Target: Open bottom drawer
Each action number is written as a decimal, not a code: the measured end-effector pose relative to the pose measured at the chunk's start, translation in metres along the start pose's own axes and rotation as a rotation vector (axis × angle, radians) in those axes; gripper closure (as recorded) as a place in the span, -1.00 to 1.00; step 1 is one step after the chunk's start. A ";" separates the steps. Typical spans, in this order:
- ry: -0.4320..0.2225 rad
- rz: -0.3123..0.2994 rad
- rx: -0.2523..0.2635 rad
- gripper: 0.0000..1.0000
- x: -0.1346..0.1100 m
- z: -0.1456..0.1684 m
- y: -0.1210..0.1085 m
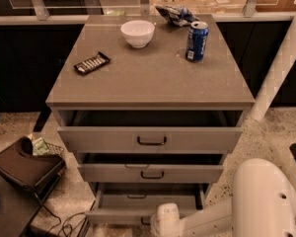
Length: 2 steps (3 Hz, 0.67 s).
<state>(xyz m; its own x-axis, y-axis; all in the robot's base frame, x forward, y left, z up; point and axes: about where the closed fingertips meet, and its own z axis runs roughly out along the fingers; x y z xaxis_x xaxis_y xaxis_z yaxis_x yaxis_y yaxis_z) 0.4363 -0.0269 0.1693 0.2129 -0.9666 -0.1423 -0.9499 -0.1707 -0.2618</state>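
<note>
The bottom drawer (116,217) is the lowest of three grey fronts in the cabinet. It stands pulled out, and its plain grey inside (153,201) shows. My gripper (160,226) is at the bottom edge of the view, right against the middle of this drawer's front, where the handle is only partly hidden behind my white wrist. My white arm (261,201) reaches in from the lower right.
The top drawer (150,140) and the middle drawer (152,174) are each slightly open. On the cabinet top (148,78) are a white bowl (137,33), a blue can (197,41), a dark snack bar (92,62) and a crumpled bag (175,15). A brown bag (27,167) and cables lie on the floor at left.
</note>
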 end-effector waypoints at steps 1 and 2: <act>0.000 0.000 0.000 1.00 0.000 0.002 0.000; 0.015 0.004 0.020 1.00 -0.001 -0.007 0.006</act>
<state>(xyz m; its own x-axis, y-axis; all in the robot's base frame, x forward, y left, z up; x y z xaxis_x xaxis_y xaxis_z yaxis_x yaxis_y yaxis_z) 0.4287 -0.0285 0.1744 0.2060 -0.9700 -0.1292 -0.9458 -0.1635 -0.2805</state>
